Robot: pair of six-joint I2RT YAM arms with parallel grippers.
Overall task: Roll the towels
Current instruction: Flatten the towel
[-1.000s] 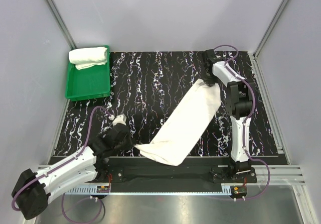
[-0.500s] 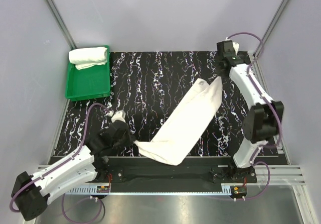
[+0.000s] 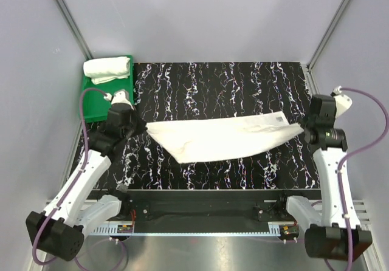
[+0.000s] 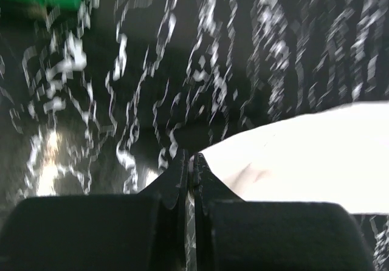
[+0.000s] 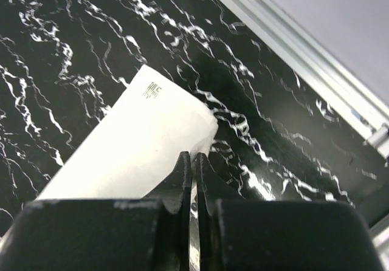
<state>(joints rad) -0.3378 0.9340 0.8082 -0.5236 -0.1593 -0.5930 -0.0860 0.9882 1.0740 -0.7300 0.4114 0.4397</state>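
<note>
Crosswise, towel [image 3: 222, 138] over marbled table [image 3: 213, 82], ends pinched

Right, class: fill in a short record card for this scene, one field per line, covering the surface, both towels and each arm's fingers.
surface: table, black with white veining
flat towel: unrolled, stretched crosswise between the two arms
rolled towel: lying in the green tray, at the table's far left corner
left fingers: shut on the flat towel's left corner
right fingers: shut on the flat towel's right end
rolling: not yet begun on the flat towel
</note>
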